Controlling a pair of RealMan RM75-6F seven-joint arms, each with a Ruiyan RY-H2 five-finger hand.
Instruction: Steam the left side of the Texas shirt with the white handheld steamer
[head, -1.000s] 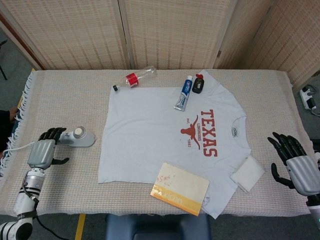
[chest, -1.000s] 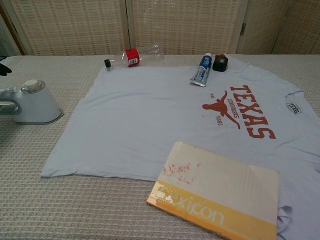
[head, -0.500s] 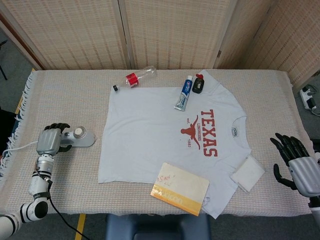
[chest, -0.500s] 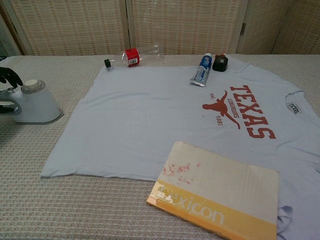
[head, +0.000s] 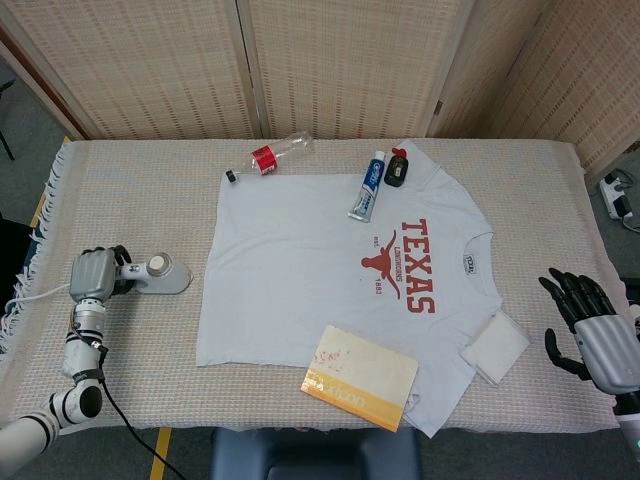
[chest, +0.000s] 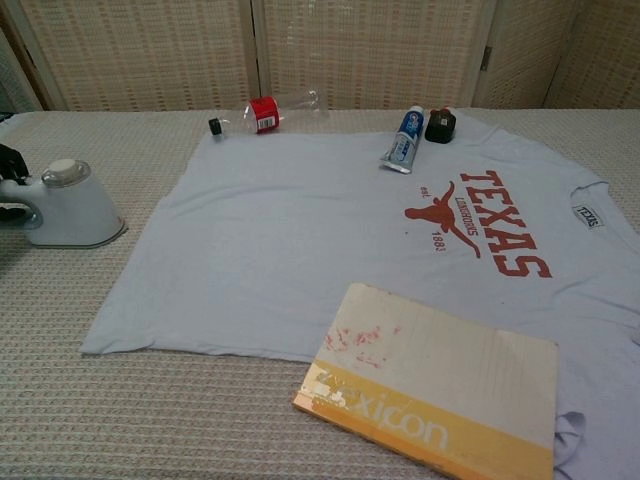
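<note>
The pale Texas shirt (head: 290, 270) (chest: 300, 230) lies flat on the woven tablecloth, its red print toward the right. Left of it stands the white handheld steamer (head: 162, 273) (chest: 68, 206), on the cloth and apart from the shirt. My left hand (head: 92, 277) has its fingers curled around the steamer's handle; in the chest view only dark fingertips (chest: 12, 163) show at the left edge. A white cord runs off leftward from the handle. My right hand (head: 592, 330) hovers at the table's right edge, fingers spread, holding nothing.
A yellow Lexicon book (head: 360, 377) (chest: 440, 390) lies on the shirt's near hem. A toothpaste tube (head: 367, 186) and a dark small bottle (head: 397, 168) rest on its far edge. A clear plastic bottle (head: 280, 153) lies beyond, with a folded white cloth (head: 495, 347) by the sleeve.
My left hand has slid onto the steamer's handle and curled its fingers around it. The steamer stays on the cloth. The right hand has barely shifted.
</note>
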